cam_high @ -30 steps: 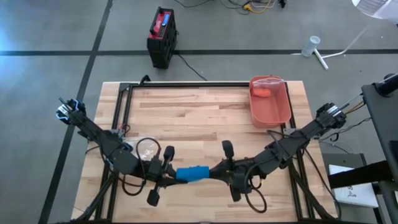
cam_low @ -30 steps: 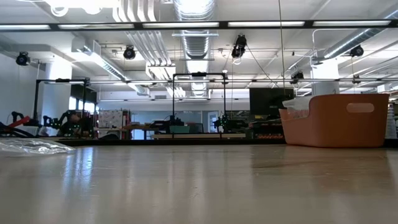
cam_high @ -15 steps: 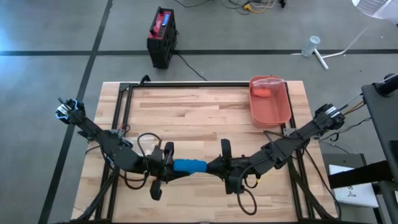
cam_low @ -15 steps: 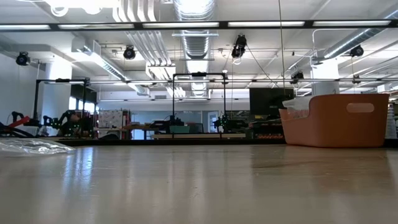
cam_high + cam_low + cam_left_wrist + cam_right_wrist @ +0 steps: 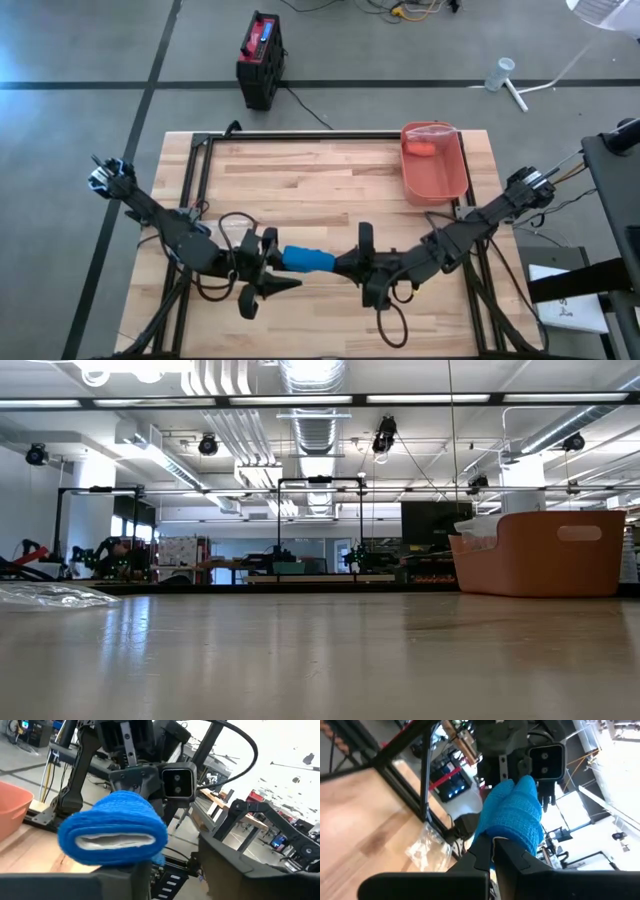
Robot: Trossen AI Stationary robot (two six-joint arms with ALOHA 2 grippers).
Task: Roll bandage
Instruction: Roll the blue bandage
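- A crumpled clear plastic bag (image 5: 237, 238) is lying on the worktop (image 5: 330, 180) just behind the left arm, and it is also showing at the far edge in the low view (image 5: 50, 596).
- A black and red box (image 5: 260, 58) is standing on the floor beyond the worktop.
- An orange bin (image 5: 434, 162) is sitting at the far right corner, holding a small orange thing (image 5: 422, 149) and some clear plastic.
- Both arms are reaching high toward the middle of the near edge, facing each other.
- The blue bandage (image 5: 308, 259) is hanging between them above the wood.
- The right end effector (image 5: 340, 264) is pinching one end of the bandage with its fingers together.
- The left end effector (image 5: 275, 272) is standing with its fingers apart just beside the other end.
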